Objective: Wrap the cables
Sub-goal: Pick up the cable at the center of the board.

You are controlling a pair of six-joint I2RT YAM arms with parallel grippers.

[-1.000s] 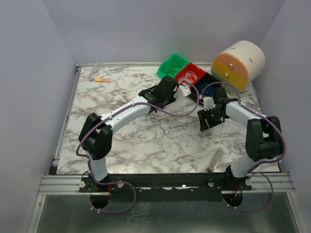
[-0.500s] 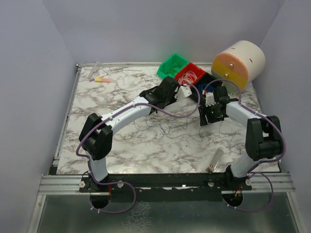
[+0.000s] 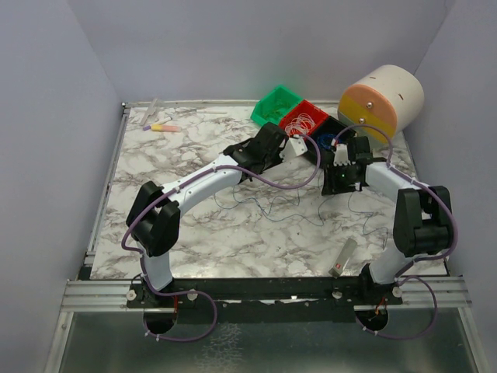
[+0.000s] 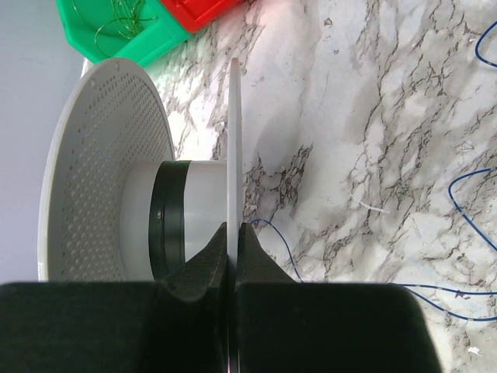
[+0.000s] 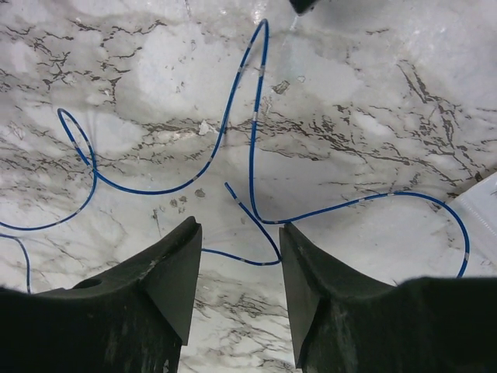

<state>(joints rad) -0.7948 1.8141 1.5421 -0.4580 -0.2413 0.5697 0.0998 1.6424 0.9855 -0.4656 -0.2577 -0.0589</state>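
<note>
My left claw (image 4: 231, 233) is pinched tight on the thin flange of the white spool (image 4: 101, 155). My right claw (image 5: 237, 264) is part open near the spool, over the cables (image 5: 252, 116) looping across the bench (image 5: 388, 116).

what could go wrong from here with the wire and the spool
The right gripper is open over a hair-thin cable lying flat on the table; closing could miss it. The left gripper pinches only the thin flange of the spool, which might twist or slip once winding pulls. The cable's loose loops may snag.
</note>
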